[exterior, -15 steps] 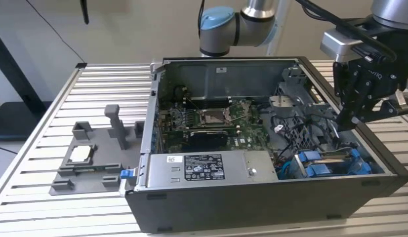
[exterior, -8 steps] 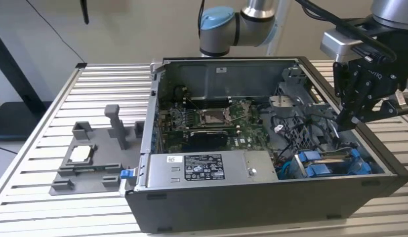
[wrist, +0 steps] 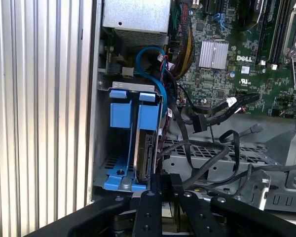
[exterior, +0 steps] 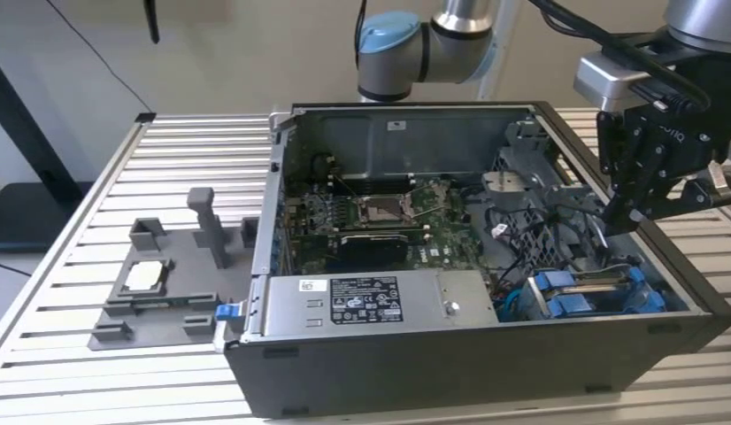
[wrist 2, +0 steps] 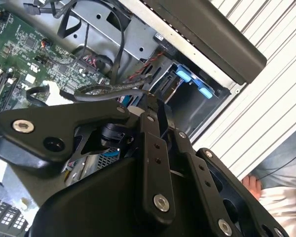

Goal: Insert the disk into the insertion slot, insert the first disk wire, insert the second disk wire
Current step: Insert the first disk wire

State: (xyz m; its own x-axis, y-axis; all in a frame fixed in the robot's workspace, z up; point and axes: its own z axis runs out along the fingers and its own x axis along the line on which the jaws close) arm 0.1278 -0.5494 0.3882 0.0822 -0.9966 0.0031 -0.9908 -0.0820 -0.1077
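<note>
Slatted aluminium table [exterior: 106,381] carries an open computer case [exterior: 460,381]. The disk [wrist: 149,153] sits in the insertion slot [wrist: 119,181], near corner at the exterior view's right. The gripper [exterior: 616,223] hovers above; its jaws are nearly closed.

**Robotics lab bench set up for computer assembly**

Looks like a robotics lab or test cell. At the centre, an open computer case [exterior: 460,372] lying on its side, with circuit board [exterior: 378,212], power supply [exterior: 365,301] and loose cables [exterior: 542,230] all bare. Under the case, a table [exterior: 188,142] of ribbed aluminium slats. Beside the case on the exterior view's left, a grey holder plate [exterior: 165,292] with posts and pockets for parts. Behind the case, a robot arm [exterior: 425,44] with blue joint caps. Above the case's corner on the exterior view's right, a black gripper [exterior: 619,217]. Beyond the table, a plain pale wall [exterior: 248,53]. Past the table edge in the second wrist view, a person's hand [wrist 2: 251,185].
</note>
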